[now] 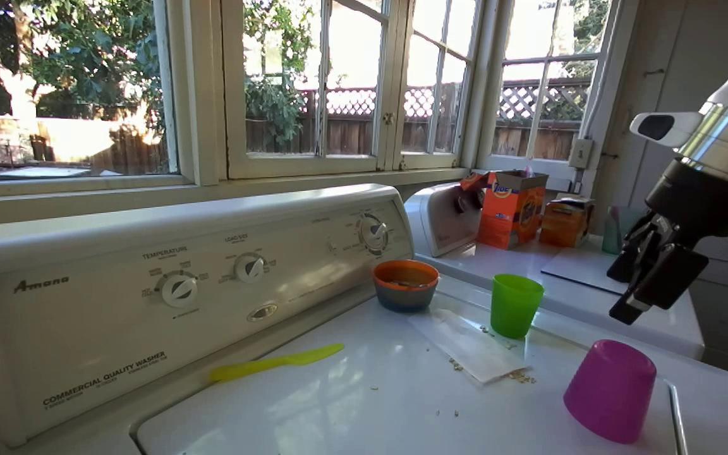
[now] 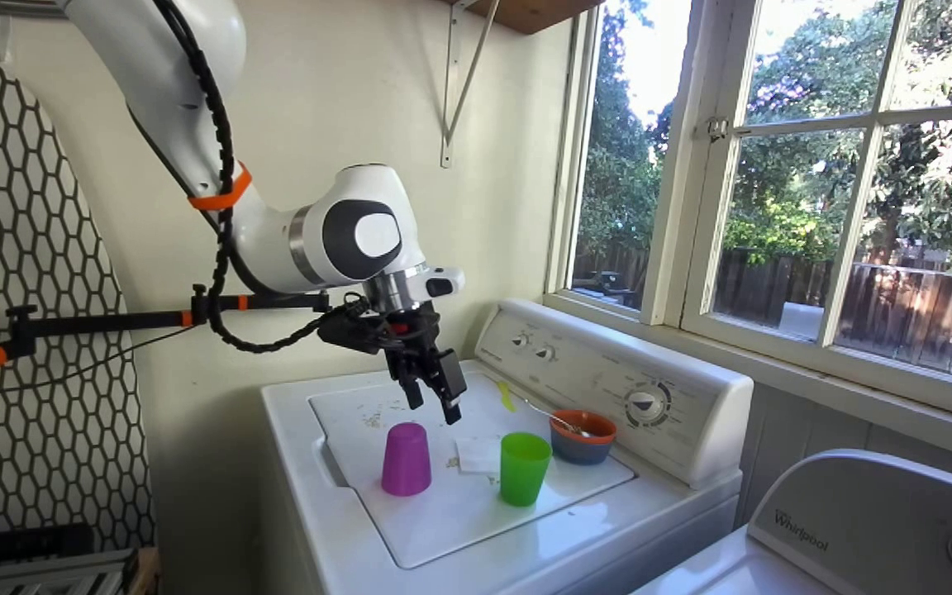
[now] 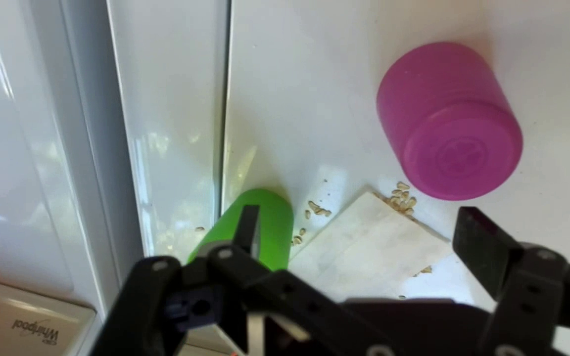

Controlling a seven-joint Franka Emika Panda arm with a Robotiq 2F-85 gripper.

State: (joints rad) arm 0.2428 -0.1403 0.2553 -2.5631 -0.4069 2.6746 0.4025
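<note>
The gripper [image 2: 433, 405] is hovering over the washer [image 2: 443, 522], its two fingers standing wide apart and holding nothing. The purple cup [image 2: 406, 461] is sitting upside down on the washer; in an exterior view, the gripper is hanging at one o'clock from it, near but not touching. In the wrist view, taking the white napkin [image 3: 369, 242] as the middle of the clock, the purple cup is showing at one o'clock and the green cup [image 3: 277, 230] at nine. Crumbs [image 3: 402, 200] are lying along the napkin's edges. In both exterior views, the green cup is standing upright beside the napkin. Around that napkin in an exterior view, an orange and grey bowl [image 1: 405, 294] is standing between ten and eleven o'clock, and a yellow-green knife [image 1: 279, 362] is lying at nine. A spoon [image 2: 553, 416] is leaning in the bowl. An orange box [image 1: 506, 208] is standing between twelve and one o'clock on the next machine [image 1: 582, 309].
</note>
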